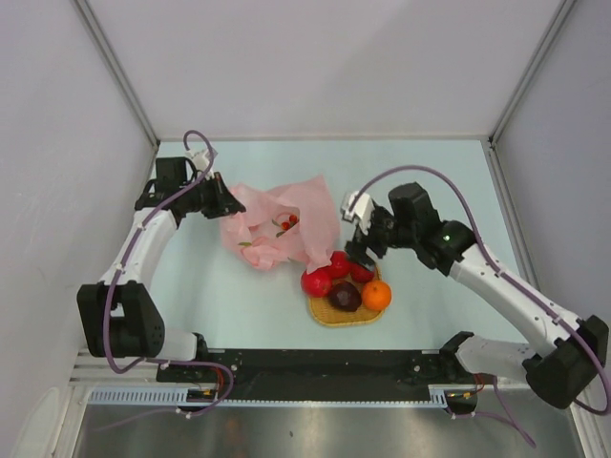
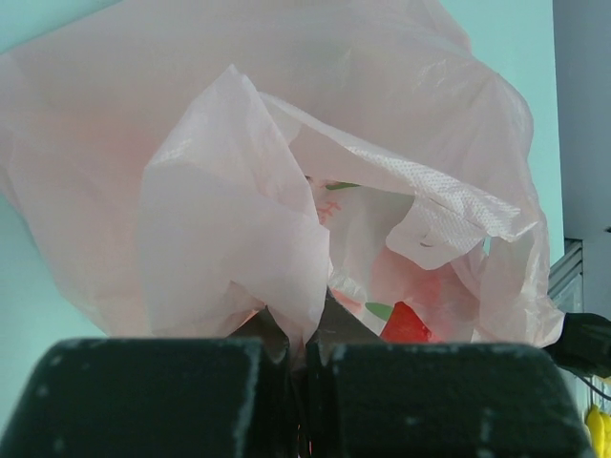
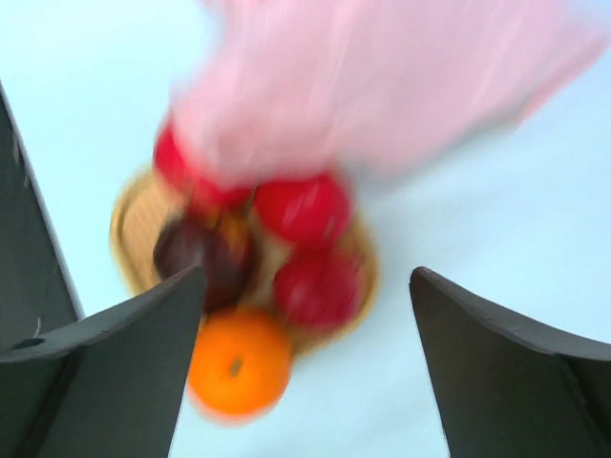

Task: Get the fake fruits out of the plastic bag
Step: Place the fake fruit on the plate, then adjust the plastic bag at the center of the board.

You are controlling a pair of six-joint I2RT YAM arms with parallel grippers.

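Observation:
The pink plastic bag point(image 1: 286, 224) lies crumpled mid-table. My left gripper point(image 1: 221, 202) is shut on its left edge; in the left wrist view the film point(image 2: 239, 191) is pinched between the fingertips of that gripper point(image 2: 305, 329). Something red point(image 2: 406, 324) and a bit of green point(image 2: 341, 185) show inside the bag. Three red fruits point(image 1: 339, 265), a dark purple one point(image 1: 345, 296) and an orange one point(image 1: 376, 296) sit on a woven mat point(image 1: 329, 320). My right gripper point(image 1: 363, 253) hovers open above them, holding nothing; its wrist view is blurred, with the gripper point(image 3: 307, 275) over the orange fruit point(image 3: 239, 363) and a red one point(image 3: 318, 286).
The woven mat point(image 3: 134, 224) lies just right of the bag's lower edge, which overlaps the nearest red fruit. White walls enclose the pale green table on three sides. A black rail point(image 1: 315, 363) with the arm bases runs along the near edge.

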